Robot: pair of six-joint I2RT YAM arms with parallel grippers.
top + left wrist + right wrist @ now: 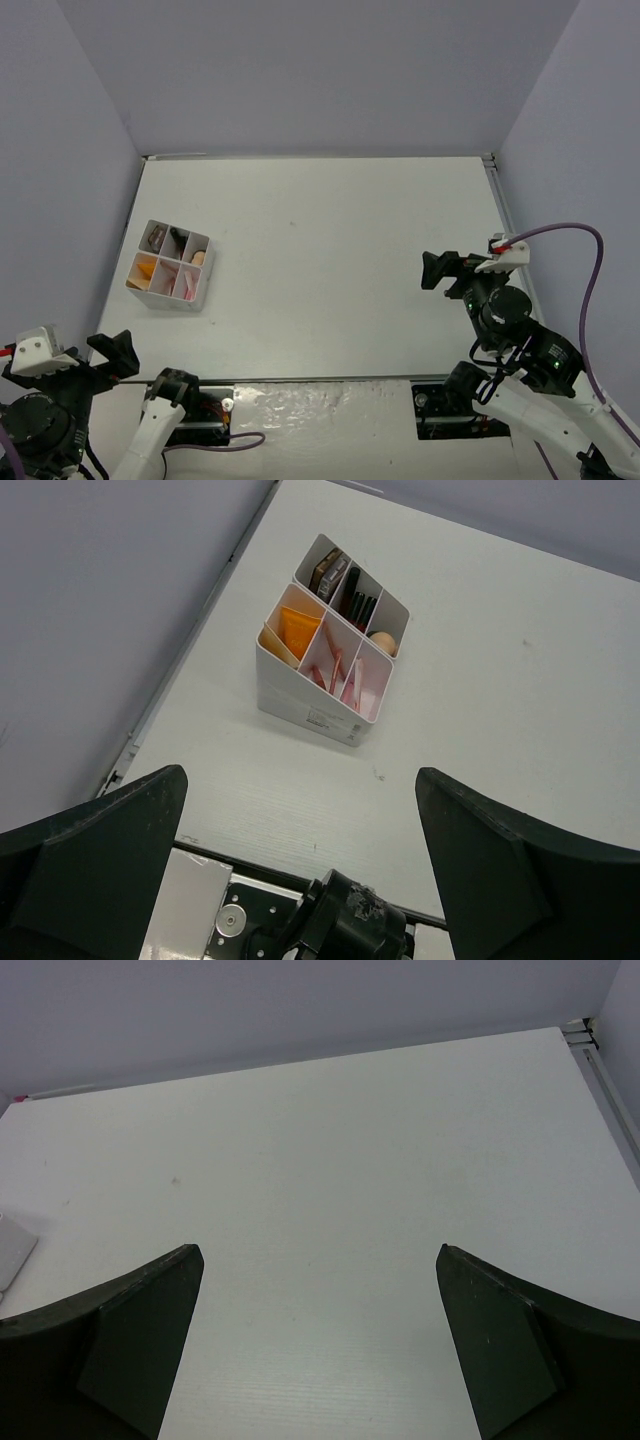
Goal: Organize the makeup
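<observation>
Makeup [340, 670] sits gathered in the white six-compartment box [134, 286], which stands on the left side of the table [330, 250], near the left wall. From the left wrist, the orange tube [298, 630] fills one near compartment, with the pink sticks [352, 680] in the two beside it. The far row holds a brown palette [328, 572], some dark sticks [358, 595] and the beige sponge [382, 642]. A dark green disc cannot be made out. No piece of makeup shows outside the box in any view.

The left gripper [112, 355] hangs well up by its base at the near left corner, its jaws spread wide with nothing between them. The box lies straight ahead of it, further out over the table and slightly to its right. The box's long side runs roughly across the table, a little skewed, so one corner points back toward this pincer. The right gripper [432, 270] hovers over bare table on the far right, well apart from the box. It too is parted and empty, and its own camera catches only a sliver of white at the left edge.

Sorting looks finished or very nearly so. Any last tidying would fall to the left arm, which is plainly the nearer one, and it would have to reach forward and down into the compartments from above
</observation>
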